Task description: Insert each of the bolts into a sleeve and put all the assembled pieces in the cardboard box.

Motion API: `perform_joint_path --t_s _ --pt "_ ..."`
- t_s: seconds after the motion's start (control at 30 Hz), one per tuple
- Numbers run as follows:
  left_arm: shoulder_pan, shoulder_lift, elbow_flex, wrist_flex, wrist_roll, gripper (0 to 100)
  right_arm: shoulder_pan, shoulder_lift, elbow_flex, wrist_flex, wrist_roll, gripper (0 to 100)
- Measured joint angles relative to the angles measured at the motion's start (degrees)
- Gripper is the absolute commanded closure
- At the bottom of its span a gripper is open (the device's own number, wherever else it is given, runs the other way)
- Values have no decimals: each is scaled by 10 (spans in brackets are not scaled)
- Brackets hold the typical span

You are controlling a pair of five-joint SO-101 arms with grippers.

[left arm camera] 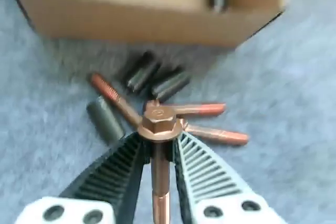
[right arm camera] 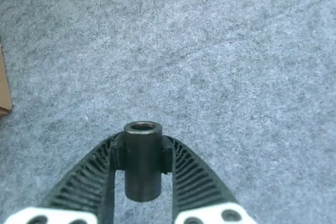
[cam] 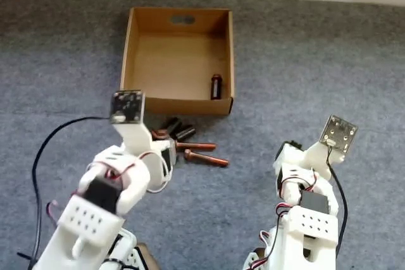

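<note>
My left gripper (left arm camera: 159, 139) is shut on a copper bolt (left arm camera: 159, 182), hex head pointing toward the cardboard box (left arm camera: 147, 22). Just beyond it, three more bolts (left arm camera: 203, 110) lie fanned on the carpet among three dark sleeves (left arm camera: 170, 83). In the high view this gripper (cam: 169, 153) hovers over that pile (cam: 199, 153), just in front of the box (cam: 126, 61). One assembled piece (cam: 216, 85) lies in the box's near right corner. My right gripper (right arm camera: 142, 144) is shut on a black sleeve (right arm camera: 142, 166), bore facing outward, over bare carpet to the right (cam: 285, 153).
Grey carpet covers the table. A corner of the box (right arm camera: 4, 95) shows at the edge of the right wrist view. A black cable (cam: 44, 150) loops beside the left arm. Open carpet lies between the two arms and right of the box.
</note>
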Motion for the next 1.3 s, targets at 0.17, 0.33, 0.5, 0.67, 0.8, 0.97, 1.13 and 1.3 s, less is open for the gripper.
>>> perform_joint_path --t_s 0.17,0.33,0.5,0.67,0.8,0.97,1.13,1.3 --pt "0 -195 33 0 0 993 0 0 0 0 0 992" --pt "0 -324 77 0 0 992 0 0 -27 34 0 992" --pt "1 -328 138 -58 0 992 -44 -1 -71 95 0 992" --pt "1 -328 200 -105 0 992 -104 -1 -84 104 0 992" --pt "-12 -328 221 -106 -36 992 -141 -1 -94 104 0 992" --pt "-43 -328 222 -106 -213 992 -193 -1 -119 104 0 992" --pt "-36 -328 222 -106 -246 992 -244 -1 -137 104 35 992" --pt "-60 -328 185 -106 -249 990 -289 -1 -138 104 98 992"
